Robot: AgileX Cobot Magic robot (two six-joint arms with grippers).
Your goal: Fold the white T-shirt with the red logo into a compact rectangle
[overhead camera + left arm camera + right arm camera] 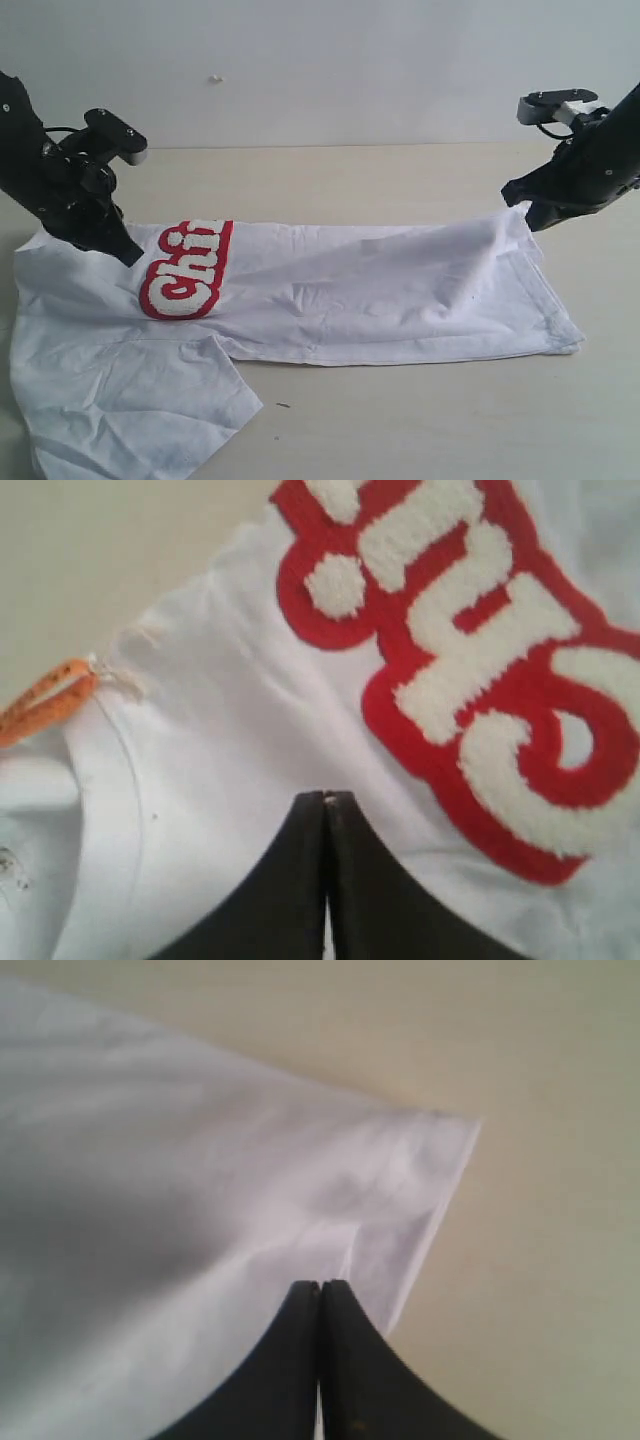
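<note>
The white T-shirt (pixel 350 290) lies across the table, folded over lengthwise, with one sleeve (pixel 150 400) spread toward the front left. The red logo (pixel 185 270) shows only its first letters beside the fold. My left gripper (pixel 128 255) is shut and empty above the shirt near the collar. In the left wrist view the fingertips (pixel 327 796) hover over cloth between the logo (pixel 480 650) and the orange neck tag (pixel 45 695). My right gripper (pixel 532 218) is shut on the raised hem corner at the right. In the right wrist view its tips (pixel 320 1284) meet on the hem (pixel 400 1210).
The beige table (pixel 400 180) runs bare behind the shirt up to a pale wall (pixel 330 60). More bare tabletop shows in front of the shirt (pixel 430 420). A small dark speck (pixel 283 405) lies near the sleeve.
</note>
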